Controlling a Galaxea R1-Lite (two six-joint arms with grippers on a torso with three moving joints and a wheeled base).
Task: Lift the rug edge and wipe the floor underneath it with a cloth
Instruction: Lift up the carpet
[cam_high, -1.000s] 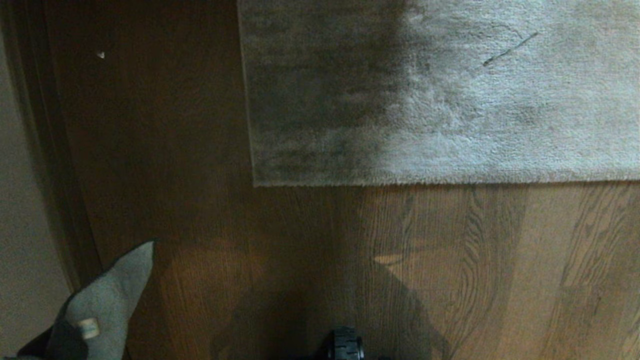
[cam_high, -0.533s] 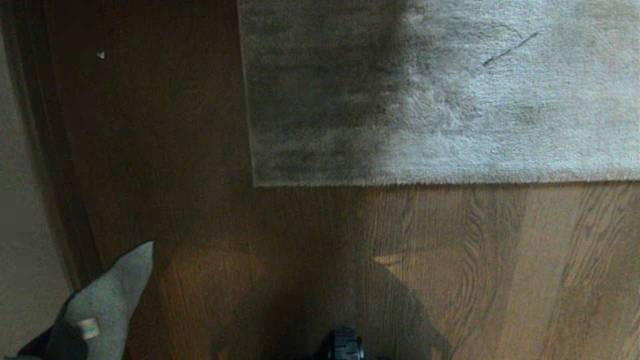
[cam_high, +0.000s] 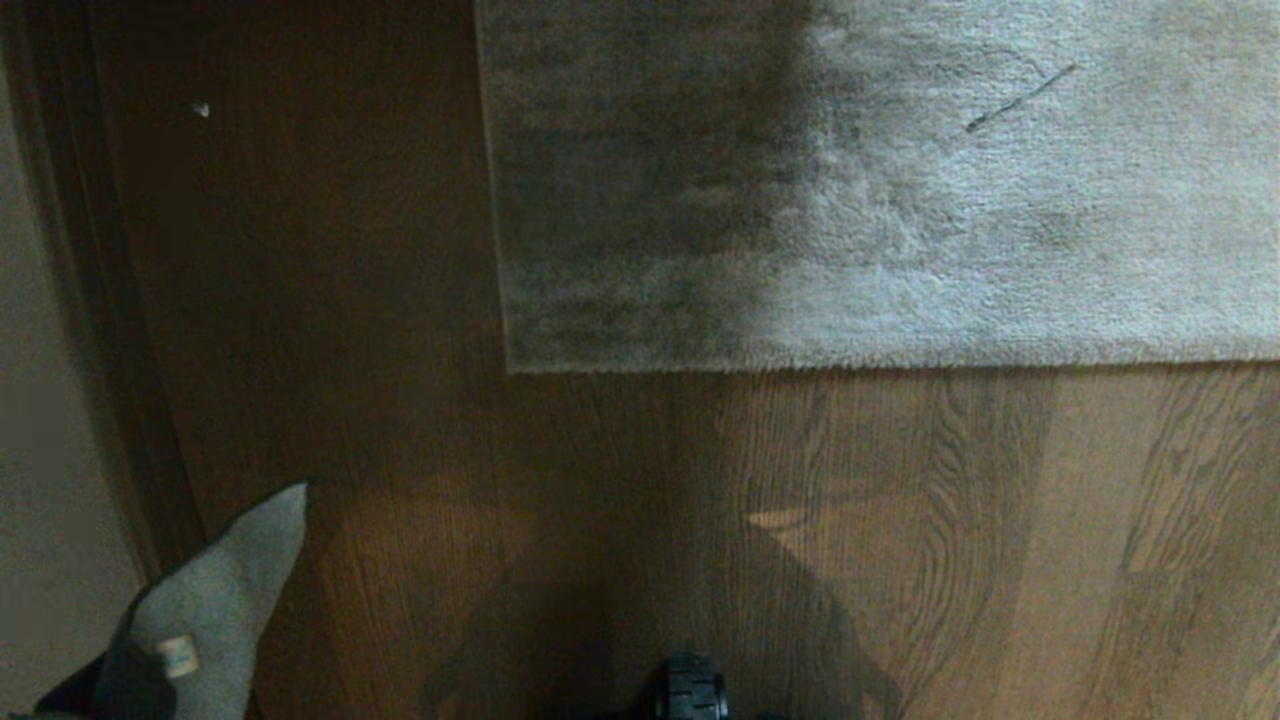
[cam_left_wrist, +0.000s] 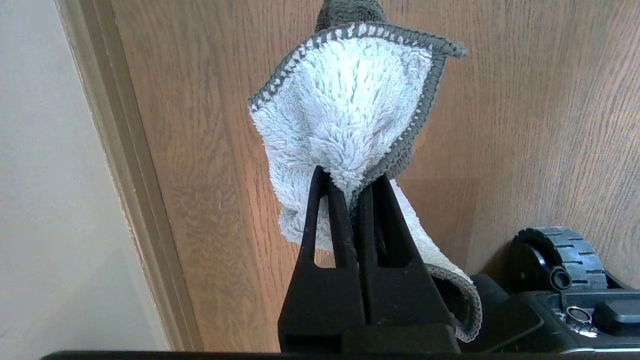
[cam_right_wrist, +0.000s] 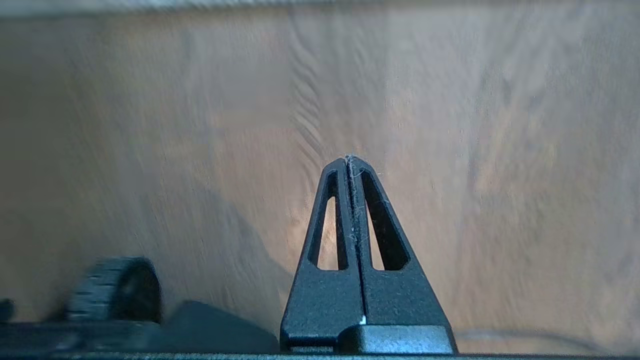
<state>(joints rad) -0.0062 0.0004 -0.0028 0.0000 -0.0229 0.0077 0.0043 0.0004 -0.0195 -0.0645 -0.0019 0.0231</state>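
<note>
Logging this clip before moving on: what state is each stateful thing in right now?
Pale grey-beige plush rug edge: flat on the floor, not lifted.
Small pale grey terry cloth: pinched in the left gripper, hanging clear of the floor.
Left gripper: shut on the cloth.
Right gripper: shut, empty, above bare floor.
Brown wood-grain plank floor: uncovered beside the rug.

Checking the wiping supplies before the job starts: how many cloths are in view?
1. The cloth is pinched in the left end effector, low at the robot's left near the wall, above the floor. None lies elsewhere in view.
</note>
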